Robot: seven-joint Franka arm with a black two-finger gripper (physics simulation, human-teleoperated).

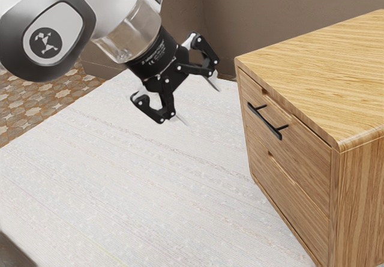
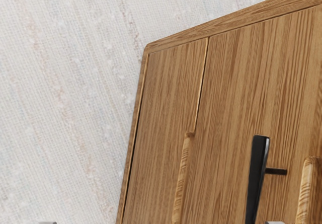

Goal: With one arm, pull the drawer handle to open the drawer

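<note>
A light wooden cabinet (image 1: 336, 99) stands at the exterior view's right. Its upper drawer front (image 1: 282, 132) carries a black bar handle (image 1: 265, 120) and sits flush with the cabinet face. My black gripper (image 1: 197, 102) hangs in the air to the left of the handle, well apart from it. Its two fingers are spread wide and hold nothing, so it is open. In the wrist view the drawer front (image 2: 226, 123) and the black handle (image 2: 257, 176) lie ahead of my hand.
A lower drawer front (image 1: 288, 198) sits under the upper one. The cabinet rests on a pale woven rug (image 1: 132, 183). Patterned floor tiles (image 1: 30, 102) show at the exterior view's left, and a brown wall (image 1: 270, 9) rises behind.
</note>
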